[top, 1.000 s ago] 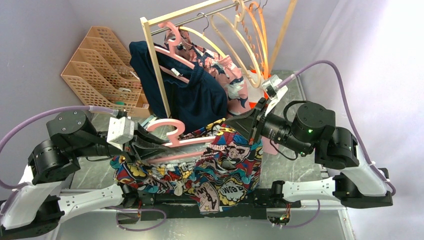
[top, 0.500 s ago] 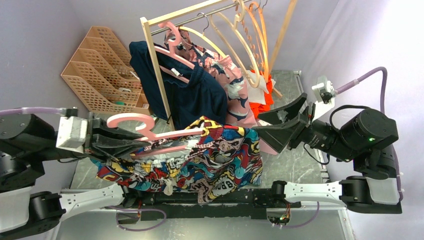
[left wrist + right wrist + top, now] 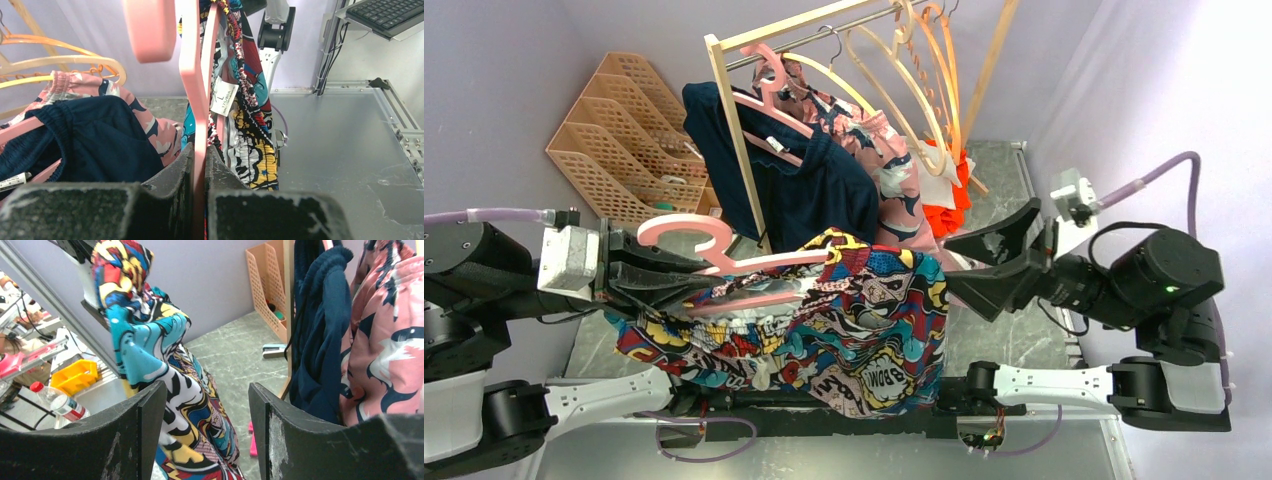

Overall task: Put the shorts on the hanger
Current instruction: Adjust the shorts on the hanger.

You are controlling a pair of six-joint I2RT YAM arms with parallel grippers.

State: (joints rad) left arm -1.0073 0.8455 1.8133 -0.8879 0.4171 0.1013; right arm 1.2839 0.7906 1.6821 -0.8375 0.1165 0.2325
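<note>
Grey marbled table [image 3: 1014, 330], wooden rack [image 3: 729, 120] at the back carrying a navy garment [image 3: 814, 195] among others; shorts [image 3: 864, 320] hang in the air in front of the rack, draped over the pale-pink hanger [image 3: 724, 265], bulk sagging down toward the near edge; left gripper [image 3: 199, 155] has its jaws pressed onto a pink bar of the hanger, carrying the whole lot; right gripper [image 3: 207, 395] jaws spread, nothing between them, just beside the right end of the shorts.

Handling, my read: shorts are light, limp, zero stiffness; likely to slide on smooth plastic if the load sits lopsided; looks heavier on the right side; best hold is the gathered elastic waistband by the size label [image 3: 222, 96], thicker and less slippery than the thin leg fabric; hanger is rigid and light, so a pinch on the bar is fine, but it may swing under the cloth; move slowly.
</note>
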